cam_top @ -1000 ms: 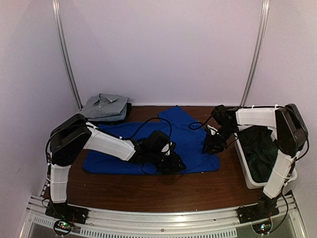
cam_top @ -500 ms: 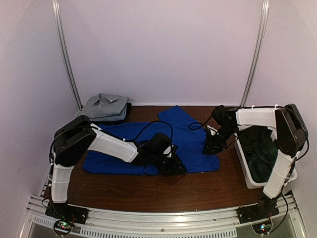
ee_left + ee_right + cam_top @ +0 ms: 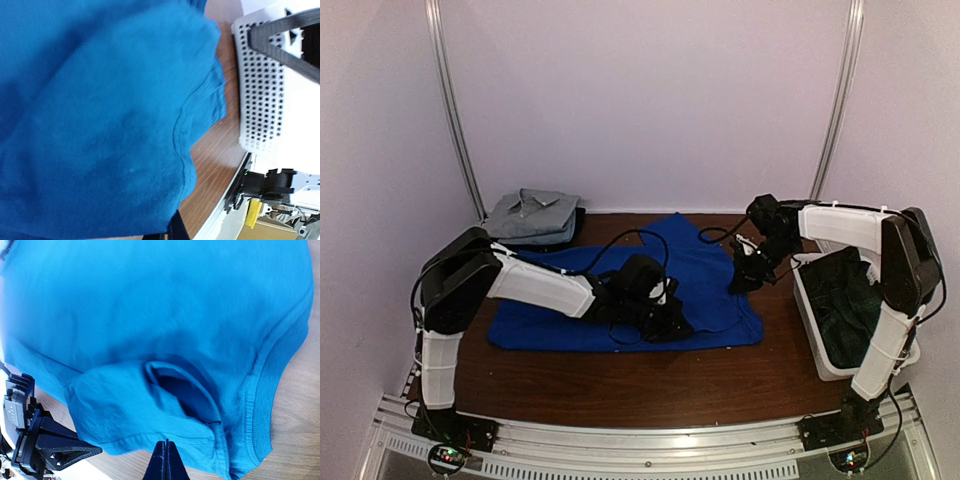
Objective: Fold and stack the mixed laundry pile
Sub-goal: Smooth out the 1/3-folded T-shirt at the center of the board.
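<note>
The royal-blue piece [image 3: 705,290] of the mixed laundry pile lies spread across the middle of the table. My left gripper [image 3: 672,322] is shut on its near edge, and in the left wrist view the blue cloth [image 3: 100,125] drapes over the gripper [image 3: 172,230], hiding most of it. At the garment's right side my right gripper [image 3: 745,278] is shut above the cloth. The right wrist view shows the gripper [image 3: 166,445] shut and empty near the raised blue fold [image 3: 165,305]. A folded light grey shirt [image 3: 532,213] rests at the back left.
A white perforated bin [image 3: 807,310] stands at the right edge of the table, holding a dark green-black piece [image 3: 850,300]; its wall [image 3: 262,90] shows near the blue cloth. Bare brown table [image 3: 650,385] runs along the front.
Both grippers have shut, the left one on the blue piece. The right gripper has moved back and up, and the left one has shifted slightly back along the near edge.
</note>
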Robot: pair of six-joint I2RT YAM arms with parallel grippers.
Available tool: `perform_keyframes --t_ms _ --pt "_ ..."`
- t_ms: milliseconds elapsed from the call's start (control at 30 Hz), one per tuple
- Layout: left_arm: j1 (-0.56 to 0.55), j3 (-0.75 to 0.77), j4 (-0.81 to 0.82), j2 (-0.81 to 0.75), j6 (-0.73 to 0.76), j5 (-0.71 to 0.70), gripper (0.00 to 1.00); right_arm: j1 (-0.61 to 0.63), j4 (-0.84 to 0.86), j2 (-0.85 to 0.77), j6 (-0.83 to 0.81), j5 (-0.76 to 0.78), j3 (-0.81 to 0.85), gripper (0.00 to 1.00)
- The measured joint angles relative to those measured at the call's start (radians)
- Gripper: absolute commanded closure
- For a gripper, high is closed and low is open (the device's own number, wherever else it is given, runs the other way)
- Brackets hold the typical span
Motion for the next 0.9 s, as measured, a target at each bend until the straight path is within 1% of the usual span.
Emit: perform_keyframes --t_ms 67,100,167,200,267,367,500,567,633,733,900 --pt "0.017 -0.006 0.005 -0.022 -0.001 0.000 1.00 -0.006 -0.007 0.003 0.000 -0.004 0.030 1.00" --pt "0.030 -0.010 0.007 -0.035 -0.001 0.001 1.00 -0.010 -0.010 0.008 0.000 -0.007 0.048 0.96" --pt "0.061 -0.015 0.025 -0.052 -0.001 0.002 1.00 -0.018 -0.014 0.022 -0.002 -0.014 0.085 0.82" --pt "0.075 -0.016 0.032 -0.055 -0.002 0.002 1.00 -0.022 -0.017 0.028 0.001 -0.017 0.098 0.76" --pt "0.108 -0.021 0.056 -0.059 -0.006 0.003 1.00 -0.033 -0.025 0.039 -0.002 -0.023 0.126 0.68" --pt "0.154 -0.043 0.097 -0.059 -0.023 0.006 1.00 -0.054 -0.044 0.041 -0.008 -0.026 0.159 0.64" --pt "0.200 -0.066 0.171 -0.042 -0.053 0.013 1.00 -0.074 -0.057 0.037 -0.020 -0.036 0.170 0.65" --pt "0.217 -0.070 0.220 -0.018 -0.071 0.017 0.99 -0.077 -0.054 0.020 -0.023 -0.051 0.144 0.65" --pt "0.229 -0.070 0.252 0.007 -0.086 0.023 0.94 -0.077 -0.041 -0.018 -0.018 -0.076 0.079 0.66" --pt "0.239 -0.068 0.291 0.047 -0.109 0.032 0.91 -0.068 -0.028 -0.084 0.000 -0.108 -0.035 0.63" --pt "0.246 -0.067 0.298 0.083 -0.138 0.030 0.92 -0.023 0.018 -0.156 0.053 -0.158 -0.179 0.49"
